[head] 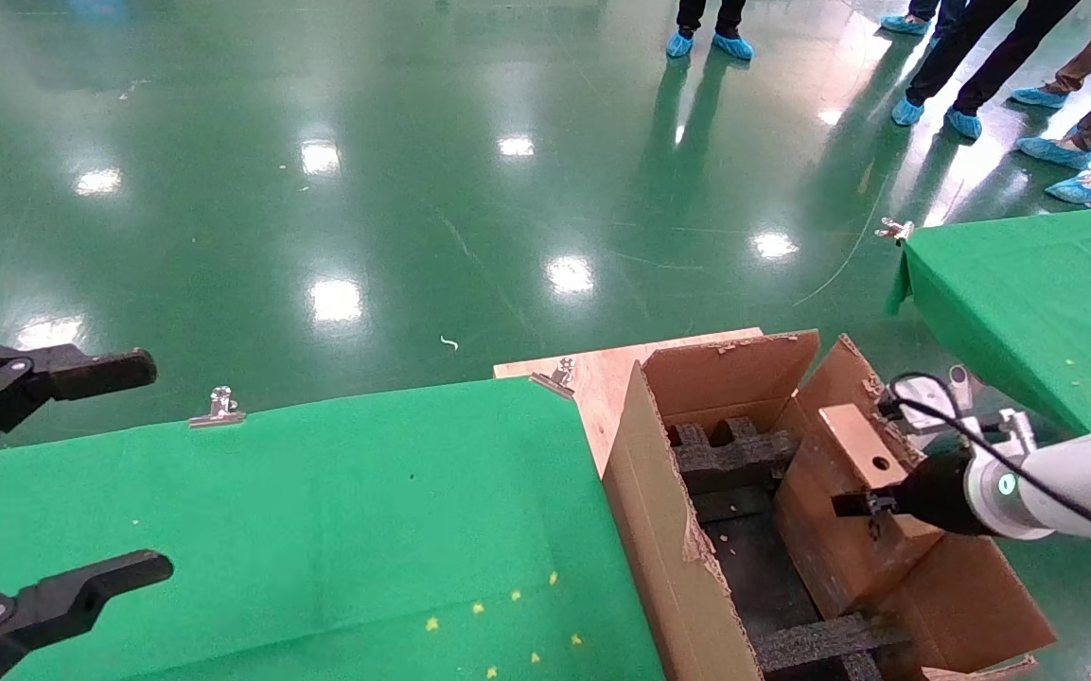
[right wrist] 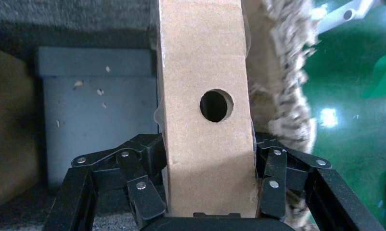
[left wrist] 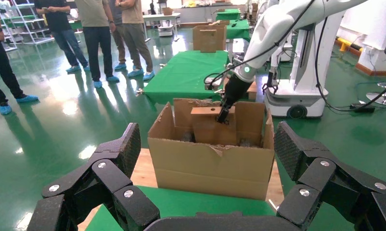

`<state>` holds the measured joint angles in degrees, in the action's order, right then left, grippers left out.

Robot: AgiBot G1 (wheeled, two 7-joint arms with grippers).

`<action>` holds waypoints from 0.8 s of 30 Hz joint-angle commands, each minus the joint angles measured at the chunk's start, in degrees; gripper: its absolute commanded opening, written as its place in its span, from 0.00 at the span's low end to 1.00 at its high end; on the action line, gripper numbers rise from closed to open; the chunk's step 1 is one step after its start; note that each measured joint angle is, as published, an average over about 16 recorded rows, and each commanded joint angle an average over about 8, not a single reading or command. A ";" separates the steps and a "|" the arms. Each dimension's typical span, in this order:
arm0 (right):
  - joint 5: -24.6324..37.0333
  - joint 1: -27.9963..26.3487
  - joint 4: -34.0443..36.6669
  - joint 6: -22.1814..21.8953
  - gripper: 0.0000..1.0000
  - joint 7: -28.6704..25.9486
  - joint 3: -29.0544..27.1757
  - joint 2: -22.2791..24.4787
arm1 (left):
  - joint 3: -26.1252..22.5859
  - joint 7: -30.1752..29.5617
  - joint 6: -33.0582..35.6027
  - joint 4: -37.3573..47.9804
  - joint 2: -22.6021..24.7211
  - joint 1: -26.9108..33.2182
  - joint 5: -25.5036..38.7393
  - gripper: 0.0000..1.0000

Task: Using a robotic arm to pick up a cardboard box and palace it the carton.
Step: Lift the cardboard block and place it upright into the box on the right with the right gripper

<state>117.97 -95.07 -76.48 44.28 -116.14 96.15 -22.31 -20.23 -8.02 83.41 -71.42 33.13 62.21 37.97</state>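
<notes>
Gripping the cardboard box (right wrist: 205, 110) between right claw (right wrist: 208, 185) fingers, inside carton (head: 687, 567)

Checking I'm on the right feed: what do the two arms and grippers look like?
Right arm: white-silver shell, teal light ring, black cable, black wrist; right gripper has black linked fingers with silver rivets. Left gripper: black, riveted links, textured pads; its arm is out of view.

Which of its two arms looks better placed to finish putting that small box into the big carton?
The right. The right gripper already clamps the cardboard box inside the carton, while the left gripper hangs open over the green table, away from both.
</notes>
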 commanded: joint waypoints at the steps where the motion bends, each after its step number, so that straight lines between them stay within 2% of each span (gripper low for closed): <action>1: 0.61 0.71 0.11 -0.41 0.00 -0.76 0.28 -0.35 | 0.00 0.00 0.00 0.00 0.00 0.00 0.00 1.00; 11: -0.33 3.16 2.85 -1.36 0.00 -2.40 1.07 -2.57 | 0.00 0.00 0.00 0.00 0.00 0.00 0.00 1.00; 24: -4.21 6.09 9.92 -3.01 0.00 0.31 2.01 -6.82 | -0.01 0.00 0.00 0.00 0.00 0.00 0.00 1.00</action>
<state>113.60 -89.14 -66.65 41.46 -115.61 98.10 -29.10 -20.24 -8.02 83.41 -71.42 33.13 62.21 37.96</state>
